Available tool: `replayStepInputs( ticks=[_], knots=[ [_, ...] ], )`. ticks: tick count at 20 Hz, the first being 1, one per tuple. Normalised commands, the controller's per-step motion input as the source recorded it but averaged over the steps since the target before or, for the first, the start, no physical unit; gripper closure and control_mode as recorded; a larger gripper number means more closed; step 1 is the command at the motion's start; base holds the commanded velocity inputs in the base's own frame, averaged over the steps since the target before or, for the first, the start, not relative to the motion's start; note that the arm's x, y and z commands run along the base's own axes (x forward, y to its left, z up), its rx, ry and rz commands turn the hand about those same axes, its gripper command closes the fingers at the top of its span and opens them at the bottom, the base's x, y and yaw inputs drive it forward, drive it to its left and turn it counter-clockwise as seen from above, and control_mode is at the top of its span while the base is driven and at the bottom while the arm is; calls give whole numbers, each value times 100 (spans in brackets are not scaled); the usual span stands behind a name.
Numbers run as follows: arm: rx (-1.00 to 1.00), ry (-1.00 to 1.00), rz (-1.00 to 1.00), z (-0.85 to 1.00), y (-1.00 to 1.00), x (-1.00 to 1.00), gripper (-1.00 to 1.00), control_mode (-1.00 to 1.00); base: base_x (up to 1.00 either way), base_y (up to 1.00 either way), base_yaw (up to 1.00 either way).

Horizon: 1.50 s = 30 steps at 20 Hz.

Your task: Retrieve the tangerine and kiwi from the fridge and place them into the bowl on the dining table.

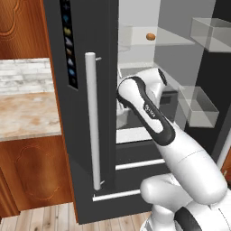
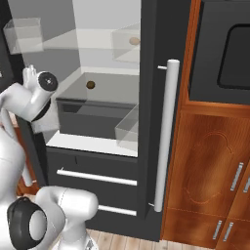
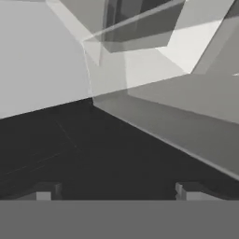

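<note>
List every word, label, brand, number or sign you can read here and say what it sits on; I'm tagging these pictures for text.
No text can be read for certain.
Small dark lettering on the robot arm: too small and blurred to read.
Column of little icons on the fridge door panel: pictures only, no words.

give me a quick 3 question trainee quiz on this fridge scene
1. True or false: the fridge is standing open.
2. Which fruit lies on the higher shelf? A) tangerine B) kiwi
3. Fill in: the gripper fingers stand ____, with nothing between them.

Key: 1 true; 2 A; 3 open
</note>
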Motion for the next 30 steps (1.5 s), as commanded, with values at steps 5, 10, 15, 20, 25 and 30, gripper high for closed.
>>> replayStepInputs(
  ticks=[5,10,15,20,25,30],
  knots=[
    [-20,0,18,-23,100,-95,-100,-100,0,0,0],
    [-23,-17,10,29,71,-82,-100,-100,0,0,0],
    [-20,-45,-11,92,-22,-43,-100,-100,0,0,0],
    [-19,-25,-3,49,-44,-57,-100,-100,0,0,0],
    [-12,-7,0,31,-96,-71,-100,-100,0,0,0],
    [-1,1,3,0,-100,-47,-100,-100,0,0,0]
  ],
)
